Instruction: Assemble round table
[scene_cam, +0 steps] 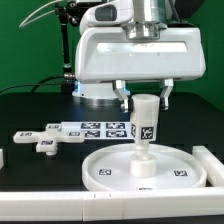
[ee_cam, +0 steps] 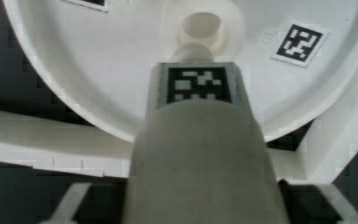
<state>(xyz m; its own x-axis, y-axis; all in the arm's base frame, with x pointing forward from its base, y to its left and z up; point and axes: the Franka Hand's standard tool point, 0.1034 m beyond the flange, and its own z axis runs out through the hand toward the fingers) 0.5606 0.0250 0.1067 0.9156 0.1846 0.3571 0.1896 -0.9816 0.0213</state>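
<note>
The short thick cylinder leg [scene_cam: 146,125] stands upright with its narrow lower end at the middle of the large rimmed round disc [scene_cam: 110,170]. My gripper [scene_cam: 144,98] is straight above and shut on the leg's top, one finger on each side. In the wrist view the leg [ee_cam: 202,120] fills the centre, running down to the disc [ee_cam: 87,70], and the dark pads [ee_cam: 87,195] press its sides at my gripper [ee_cam: 202,205]. The cross-shaped piece [scene_cam: 45,143] lies flat on the table at the exterior view's left.
The marker board [scene_cam: 95,128] lies behind the disc, next to the cross-shaped piece. A white rail block [scene_cam: 212,163] sits at the disc's right side, and another white block [scene_cam: 3,158] is at the left edge. The arm's white base stands at the back.
</note>
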